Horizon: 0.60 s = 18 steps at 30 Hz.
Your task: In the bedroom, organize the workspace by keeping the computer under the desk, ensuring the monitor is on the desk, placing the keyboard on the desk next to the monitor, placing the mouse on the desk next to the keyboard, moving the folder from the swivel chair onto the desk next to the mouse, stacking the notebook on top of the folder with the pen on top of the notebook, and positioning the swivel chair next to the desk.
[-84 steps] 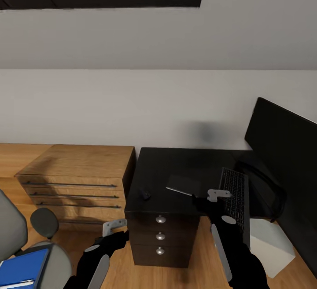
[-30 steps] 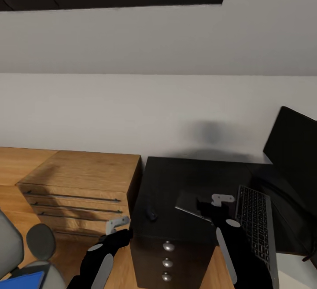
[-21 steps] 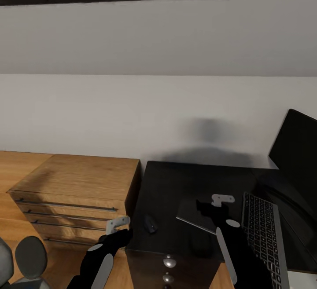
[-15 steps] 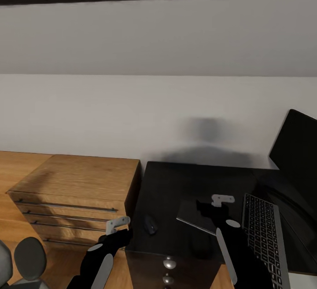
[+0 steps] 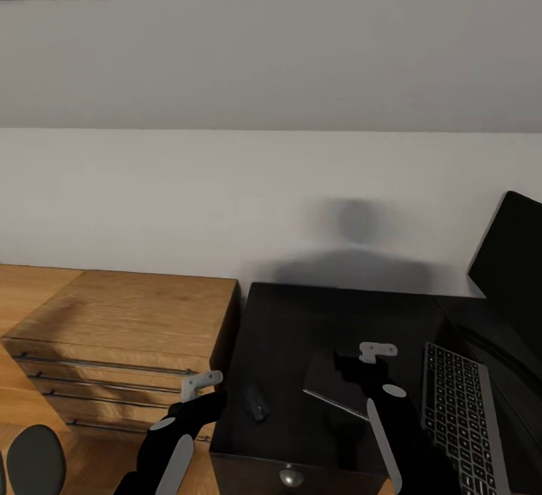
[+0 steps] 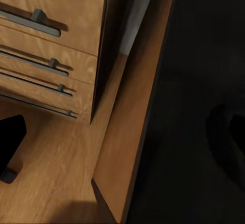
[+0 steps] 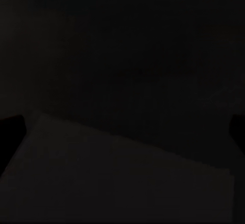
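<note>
The right end effector (image 5: 360, 363) hovered over the black counter (image 5: 301, 314) with a dark, flat, rectangular item, apparently the notebook (image 5: 331, 386), under its fingers; the item's pale near edge ran aslant, its long axis roughly from the counter's front toward the keyboard (image 5: 458, 404) lying near the right edge. Whether the fingers were clamped on that item or merely resting above it could not be told: the head view hid the tips behind the wrist, and the right wrist view was nearly black, showing only a faint flat sheet (image 7: 117, 178). The mouse (image 5: 256, 402) sat near the counter's front left corner, well apart from the keyboard, and the monitor (image 5: 512, 269) stood at the right rear. The left end effector (image 5: 197, 386) hung off the counter's left edge, beside the wooden dresser (image 5: 120, 322), its finger state also unreadable. Judged from this, the right arm was the nearer one for the flat item, which lay directly below it, while the mouse lay closer to the left arm, just across the counter's left edge. The folder was yet to be placed on the counter, so stacking seemed premature.
</note>
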Motion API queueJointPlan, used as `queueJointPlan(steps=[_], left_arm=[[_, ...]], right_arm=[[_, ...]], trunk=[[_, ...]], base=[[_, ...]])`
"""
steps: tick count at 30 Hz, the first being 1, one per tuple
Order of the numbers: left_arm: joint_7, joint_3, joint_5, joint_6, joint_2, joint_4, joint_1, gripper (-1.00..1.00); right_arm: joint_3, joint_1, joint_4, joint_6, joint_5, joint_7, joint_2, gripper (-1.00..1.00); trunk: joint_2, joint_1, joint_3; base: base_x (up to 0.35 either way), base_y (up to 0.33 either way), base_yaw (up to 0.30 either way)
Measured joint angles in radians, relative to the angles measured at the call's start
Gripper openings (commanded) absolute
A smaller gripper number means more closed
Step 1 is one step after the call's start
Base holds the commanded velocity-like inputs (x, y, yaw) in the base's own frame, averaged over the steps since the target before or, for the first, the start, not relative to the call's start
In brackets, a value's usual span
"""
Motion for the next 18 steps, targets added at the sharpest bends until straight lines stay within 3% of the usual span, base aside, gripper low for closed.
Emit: queueJointPlan(steps=[13, 18], left_arm=[[0.0, -0.001, 0.001, 0.0, 0.0, 0.0, 0.0, 1.0], [0.0, -0.001, 0.001, 0.0, 0.0, 0.0, 0.0, 1.0]], right_arm=[[-0.001, -0.005, 0.064, -0.027, 0.002, -0.004, 0.001, 1.0], [-0.002, -0.006, 0.077, -0.07, 0.001, -0.006, 0.002, 1.0]], trunk=[[0.0, 0.0, 0.0], [0.0, 0.0, 0.0]], base=[[0.007, 0.0, 0.0], [0.0, 0.0, 0.0]])
